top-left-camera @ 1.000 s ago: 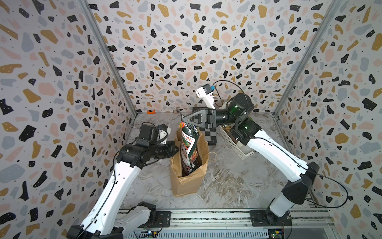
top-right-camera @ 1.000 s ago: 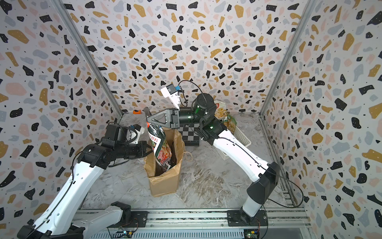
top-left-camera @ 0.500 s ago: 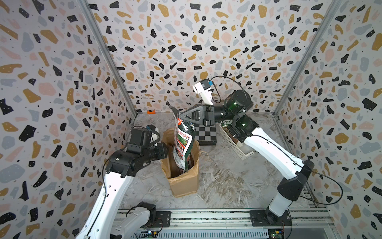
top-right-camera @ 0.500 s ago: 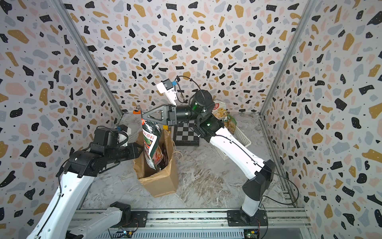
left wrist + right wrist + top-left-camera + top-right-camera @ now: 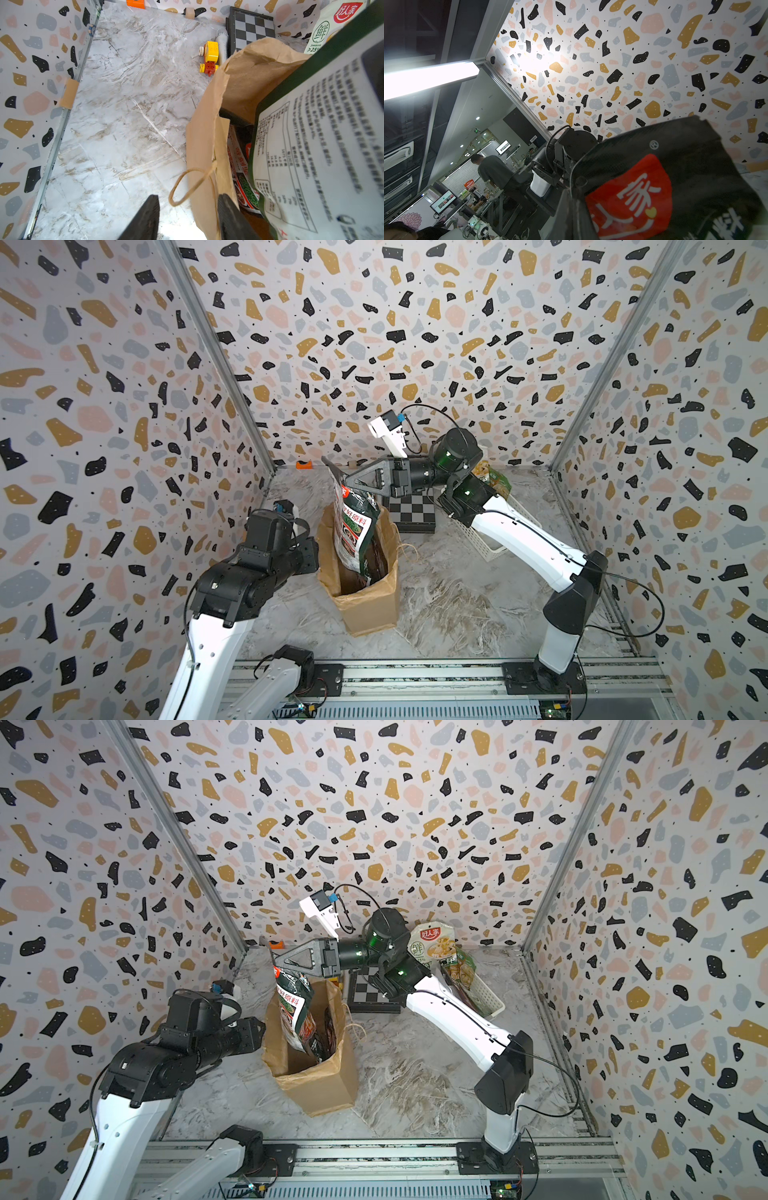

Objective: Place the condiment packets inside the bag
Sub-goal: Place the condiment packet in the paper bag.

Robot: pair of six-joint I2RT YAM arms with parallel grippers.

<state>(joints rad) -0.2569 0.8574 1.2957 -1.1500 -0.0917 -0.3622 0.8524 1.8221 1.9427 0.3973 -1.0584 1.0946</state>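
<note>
The brown paper bag (image 5: 368, 608) (image 5: 322, 1088) stands open near the middle of the floor. My right gripper (image 5: 345, 483) (image 5: 279, 963) is shut on the top corner of a dark green, red and black condiment packet (image 5: 356, 531) (image 5: 296, 1011). This packet hangs with its lower half inside the bag's mouth. Up close it fills the lower right of the right wrist view (image 5: 654, 187). Another red-and-black packet (image 5: 239, 166) lies inside the bag. My left gripper (image 5: 188, 196) (image 5: 259, 1036) is open, with the bag's left wall (image 5: 204, 145) between its fingers.
A white basket (image 5: 488, 1004) at the back right holds cream and green packets (image 5: 434, 946). A chessboard (image 5: 411, 510) lies behind the bag. A yellow toy car (image 5: 209, 56) and a silver microphone (image 5: 222, 41) sit beside it. An orange block (image 5: 304, 465) is at the back wall.
My left gripper is open around the bag's wall after the bag slid a little left. The right arm has carried the packet left and lower into the bag's mouth.
</note>
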